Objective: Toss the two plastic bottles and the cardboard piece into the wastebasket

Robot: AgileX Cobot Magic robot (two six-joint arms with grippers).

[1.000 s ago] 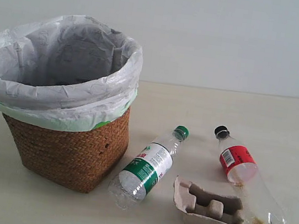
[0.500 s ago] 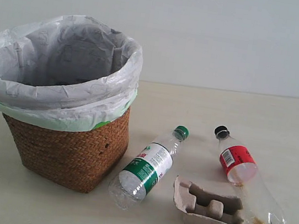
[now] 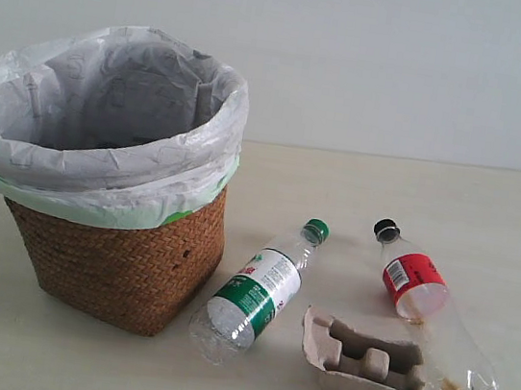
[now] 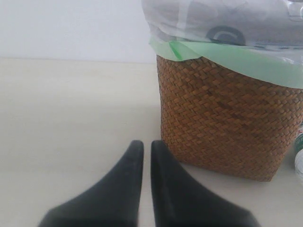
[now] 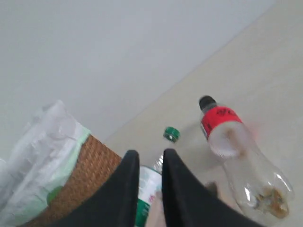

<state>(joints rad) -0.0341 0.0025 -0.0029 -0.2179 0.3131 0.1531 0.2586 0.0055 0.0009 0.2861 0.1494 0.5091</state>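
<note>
- The wastebasket [image 3: 116,252] stands upright toward the left edge of the pale table [image 3: 492,208]; its white bag with the green hem is folded over the wicker rim
- The green-capped bottle [image 3: 257,292] lies on its side just beside the basket, on the side facing the right edge; its cap points toward the far edge and its base toward the near edge; whether it touches the wicker I cannot tell
- The red-labelled bottle [image 3: 420,305] lies on its side further toward the right edge, well apart from the basket, with its black cap toward the far edge and its base toward the near right corner; there is brownish residue inside the base
- The cardboard piece [image 3: 363,365] sits open side up close to the near edge, between the lower ends of the two bottles, with one end right against the red-labelled bottle
- The left gripper [image 4: 147,150] is held nearly level, well above the bare table and short of the basket, apart from it; its dark fingers are drawn almost together and hold nothing
- The right gripper [image 5: 149,155] sits about as high, tilted, looking down on both bottles; there is only a narrow slit between its fingers, and it holds nothing
</note>
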